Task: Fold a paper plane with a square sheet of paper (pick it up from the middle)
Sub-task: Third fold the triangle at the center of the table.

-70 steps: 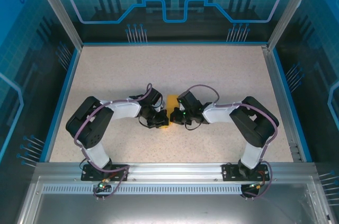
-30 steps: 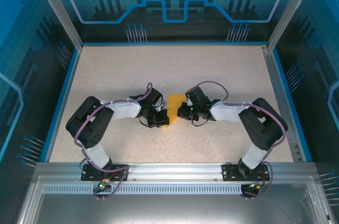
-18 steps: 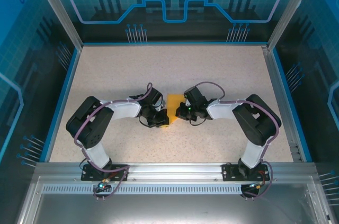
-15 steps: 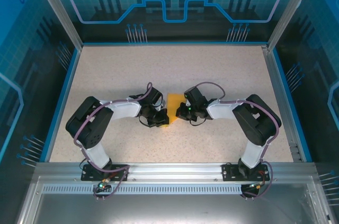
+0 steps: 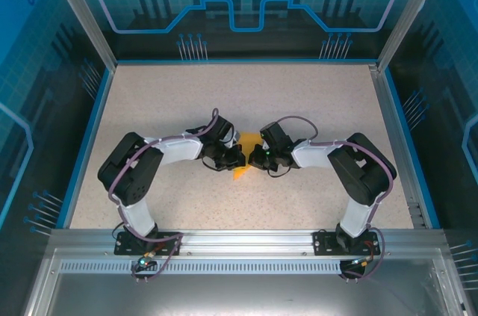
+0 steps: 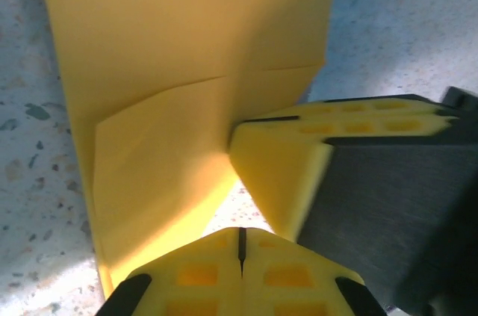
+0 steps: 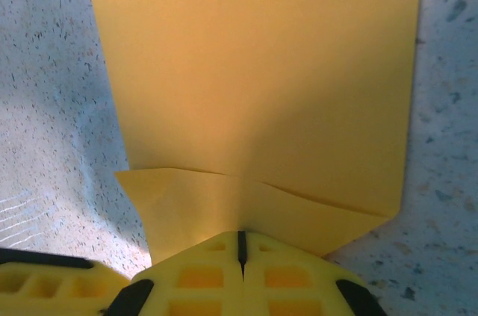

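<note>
The square sheet of paper (image 5: 240, 172) is orange-yellow and lies partly folded on the table's middle, between my two grippers. The left gripper (image 5: 234, 158) and right gripper (image 5: 253, 158) meet tip to tip over it. From the left wrist, the paper (image 6: 187, 54) has a creased flap, and the right gripper's yellow fingers (image 6: 280, 170) press against its edge. My left gripper (image 6: 240, 240) is nearly shut at the paper's edge. From the right wrist, the shut right gripper (image 7: 240, 238) touches the folded flap of the paper (image 7: 254, 69).
The speckled table (image 5: 299, 99) is bounded by a blue rim (image 5: 89, 137) and dark, blue-patterned enclosure walls. An aluminium rail (image 5: 239, 249) with both arm bases runs along the near edge. A left fingertip (image 7: 45, 282) shows at the right wrist view's lower left.
The left gripper has slid right and now meets the right gripper. The paper between them has buckled, with a corner now poking out on the near side.
</note>
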Controlling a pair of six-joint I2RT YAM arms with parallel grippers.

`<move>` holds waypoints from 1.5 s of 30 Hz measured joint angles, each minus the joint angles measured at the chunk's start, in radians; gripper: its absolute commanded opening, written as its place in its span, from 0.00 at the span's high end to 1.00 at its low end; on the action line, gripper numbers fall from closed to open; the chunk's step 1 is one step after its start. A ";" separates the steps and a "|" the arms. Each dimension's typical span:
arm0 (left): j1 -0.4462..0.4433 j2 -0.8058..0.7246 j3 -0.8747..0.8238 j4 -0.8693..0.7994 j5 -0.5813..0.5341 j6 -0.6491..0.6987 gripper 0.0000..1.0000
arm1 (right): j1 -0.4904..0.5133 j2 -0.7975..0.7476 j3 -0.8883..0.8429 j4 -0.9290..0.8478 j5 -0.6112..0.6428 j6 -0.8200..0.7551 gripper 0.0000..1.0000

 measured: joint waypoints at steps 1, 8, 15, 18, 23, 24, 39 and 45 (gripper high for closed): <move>-0.001 0.010 0.000 0.000 0.001 0.000 0.94 | 0.000 0.000 0.000 0.000 0.000 0.000 0.99; -0.001 0.047 0.000 -0.006 0.000 0.005 0.95 | -0.006 0.003 0.000 0.000 -0.010 0.004 0.99; 0.000 0.035 -0.038 0.040 0.008 0.039 0.96 | -0.013 0.009 0.006 -0.009 -0.023 0.012 0.99; 0.000 0.023 -0.061 0.066 0.008 0.063 0.96 | -0.018 0.014 0.019 -0.029 -0.029 0.012 0.99; 0.000 -0.008 -0.111 0.096 0.008 0.083 0.95 | -0.019 0.022 0.033 -0.052 -0.034 0.012 0.99; 0.000 -0.015 -0.122 0.102 0.007 0.083 0.96 | -0.019 0.023 0.036 -0.056 -0.034 0.012 0.99; 0.000 -0.136 -0.225 0.012 0.000 0.091 0.96 | -0.019 0.031 0.055 -0.086 -0.040 0.011 1.00; -0.001 -0.180 -0.225 -0.108 -0.015 0.097 0.95 | -0.019 0.031 0.060 -0.094 -0.040 0.000 0.99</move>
